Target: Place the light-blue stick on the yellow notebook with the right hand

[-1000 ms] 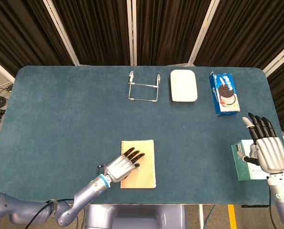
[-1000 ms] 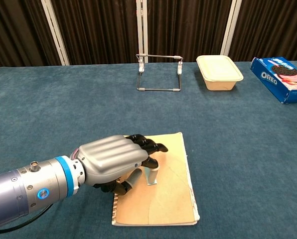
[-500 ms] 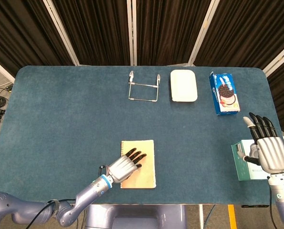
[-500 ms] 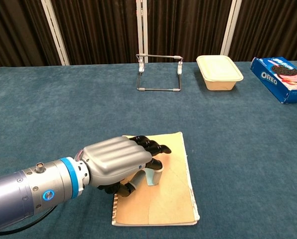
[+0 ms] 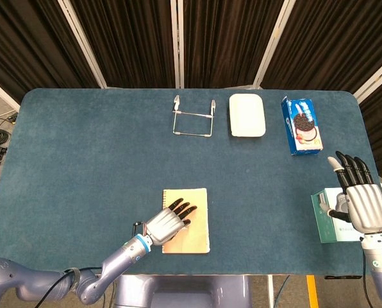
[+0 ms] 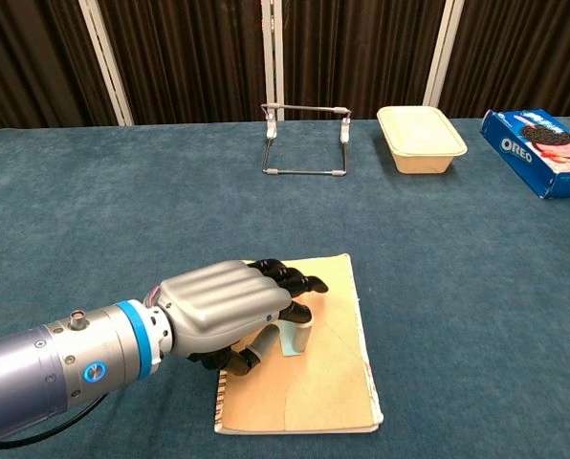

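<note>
The yellow notebook [image 5: 198, 232] [image 6: 328, 382] lies near the table's front edge. My left hand [image 5: 168, 222] [image 6: 230, 307] rests over its left half, fingers pressing on the short light-blue stick [image 6: 294, 338], which lies flat on the notebook. In the head view that hand hides the stick. My right hand [image 5: 357, 200] hovers far off at the table's right edge, fingers straight and apart, holding nothing; it does not show in the chest view.
A wire stand [image 5: 193, 117] [image 6: 306, 142], a white lidded container [image 5: 247, 115] [image 6: 420, 139] and a blue Oreo box [image 5: 302, 124] [image 6: 541, 150] line the far side. A teal-and-white box [image 5: 328, 219] lies beneath my right hand.
My left hand has shifted slightly over the notebook and the stick under its fingers has stayed in place. The right hand has stayed in place.
</note>
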Robot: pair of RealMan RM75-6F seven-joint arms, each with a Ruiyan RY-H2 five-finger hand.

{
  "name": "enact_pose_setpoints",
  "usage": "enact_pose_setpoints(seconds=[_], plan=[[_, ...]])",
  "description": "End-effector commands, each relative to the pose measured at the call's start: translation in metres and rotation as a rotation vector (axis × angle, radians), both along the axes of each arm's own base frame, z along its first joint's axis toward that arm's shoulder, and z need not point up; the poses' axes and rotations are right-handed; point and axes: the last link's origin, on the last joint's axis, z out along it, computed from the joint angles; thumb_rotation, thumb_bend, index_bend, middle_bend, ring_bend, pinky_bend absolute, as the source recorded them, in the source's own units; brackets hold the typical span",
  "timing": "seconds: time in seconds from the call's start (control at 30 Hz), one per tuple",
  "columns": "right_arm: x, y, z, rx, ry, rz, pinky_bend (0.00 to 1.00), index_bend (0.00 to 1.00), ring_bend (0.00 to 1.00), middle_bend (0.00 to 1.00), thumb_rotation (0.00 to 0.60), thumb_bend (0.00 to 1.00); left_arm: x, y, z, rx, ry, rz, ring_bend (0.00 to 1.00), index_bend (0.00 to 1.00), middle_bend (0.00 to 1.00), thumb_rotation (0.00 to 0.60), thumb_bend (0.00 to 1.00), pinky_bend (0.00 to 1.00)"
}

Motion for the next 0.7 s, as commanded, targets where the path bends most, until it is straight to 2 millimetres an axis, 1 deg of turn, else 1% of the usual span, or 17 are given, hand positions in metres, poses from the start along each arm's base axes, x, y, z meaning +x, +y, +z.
enact_pose_setpoints(seconds=[0.03, 0.27, 0.47, 0.7], plan=[[-0.0002, 0.0, 0.0002, -0.001, 0.0, -0.001, 0.0, 0.04, 0.0, 0.0, 0.6, 0.0, -0.0004, -0.0009, -0.002, -0.003, 0.004, -0.001, 0.0, 0.37, 0.0, 0.6, 0.89, 0.0], [-0.0002, 0.0001, 0.0008, -0.002, -0.003, -0.001, 0.0, 0.04, 0.0, 0.0, 0.6, 0.0, 0.0034, 0.0001, 0.0015, 0.008, -0.019, 0.0, 0.0, 0.37, 0.0, 0.6, 0.89, 0.0], [0.0, 0.0, 0.0008, -0.002, -0.003, 0.0, 0.0, 0.04, 0.0, 0.0, 0.6, 0.0, 0.0013, -0.0003, 0.0067, 0.009, -0.021, -0.002, 0.0, 0.37, 0.0, 0.6, 0.89, 0.0], [-0.0004, -0.0001, 0.0012, -0.004, -0.003, -0.002, 0.0, 0.04, 0.0, 0.0, 0.6, 0.0, -0.0053, -0.0023, 0.0019, -0.005, 0.004, 0.014, 0.0, 0.38, 0.0, 0.6, 0.89, 0.0]])
